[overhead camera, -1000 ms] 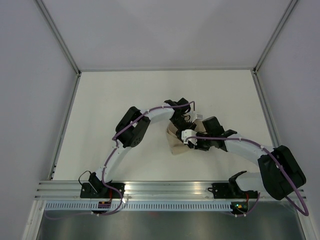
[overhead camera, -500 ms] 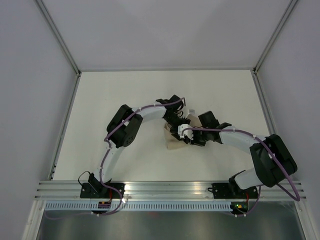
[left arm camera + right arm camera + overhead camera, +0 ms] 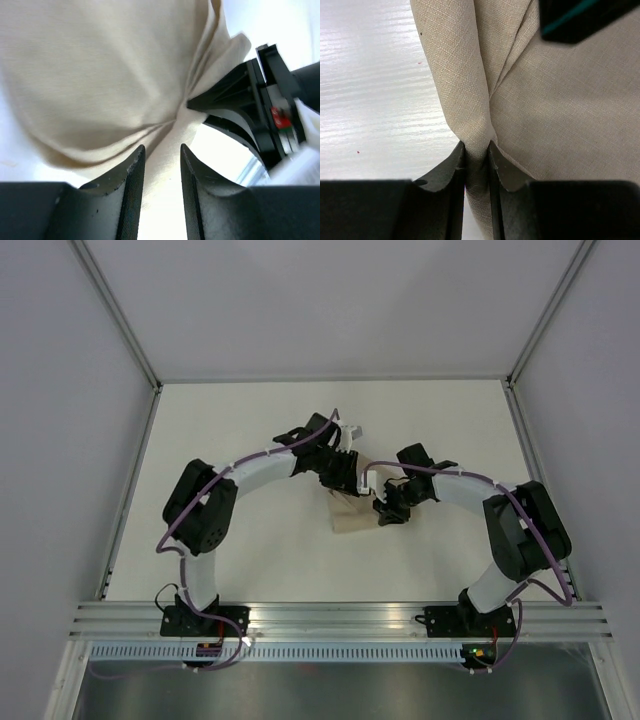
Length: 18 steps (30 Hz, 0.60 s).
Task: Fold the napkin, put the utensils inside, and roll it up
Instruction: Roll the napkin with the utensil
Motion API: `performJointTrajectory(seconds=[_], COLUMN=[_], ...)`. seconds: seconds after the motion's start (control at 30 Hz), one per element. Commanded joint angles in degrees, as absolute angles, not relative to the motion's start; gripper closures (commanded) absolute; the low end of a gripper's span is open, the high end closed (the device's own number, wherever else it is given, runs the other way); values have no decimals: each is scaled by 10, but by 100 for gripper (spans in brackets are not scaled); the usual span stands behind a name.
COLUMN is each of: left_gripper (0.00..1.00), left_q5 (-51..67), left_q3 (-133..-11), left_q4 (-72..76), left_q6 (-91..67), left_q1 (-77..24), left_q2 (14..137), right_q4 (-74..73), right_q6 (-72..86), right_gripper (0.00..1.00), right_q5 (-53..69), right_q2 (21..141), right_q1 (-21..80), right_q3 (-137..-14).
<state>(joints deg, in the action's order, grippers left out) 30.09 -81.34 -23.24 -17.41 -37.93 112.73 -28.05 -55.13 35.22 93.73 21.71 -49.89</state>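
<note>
Right gripper (image 3: 476, 149): pinched a napkin (image 3: 560, 100) ridge, likely to pull the fold over.
Left gripper (image 3: 158, 152): spread, poised above the napkin.

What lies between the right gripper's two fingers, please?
A pinched fold of the napkin, clamped in the right gripper; the right wrist view shows it.

Napkin (image 3: 352, 512): plain beige-tan cloth, bunched near the middle of the table (image 3: 220, 440).
Matte woven fabric, layered into a small creased wedge; folds converge where one edge is gathered into a narrow ridge.
</note>
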Motion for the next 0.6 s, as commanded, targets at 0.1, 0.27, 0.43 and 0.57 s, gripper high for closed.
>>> performJointTrajectory(seconds=[0.1, 0.27, 0.43, 0.57], left_gripper=[61, 63, 62, 59], left_q5=[151, 72, -63, -125], left_q3=[-661, -530, -458, -441], left_q4=[-48, 83, 165, 198], left_q6=[-223, -191, -51, 52], left_q1=[-372, -381, -464, -529], left_q2=[981, 899, 832, 823], right_q4=[-356, -390, -426, -451], right_q6=[-575, -583, -584, -582], right_gripper=[91, 91, 91, 91], right_q5=[365, 368, 376, 378], right_q2=[1011, 1055, 1092, 1121], right_q1=[197, 189, 180, 176], right_q3=[-532, -562, -600, -627])
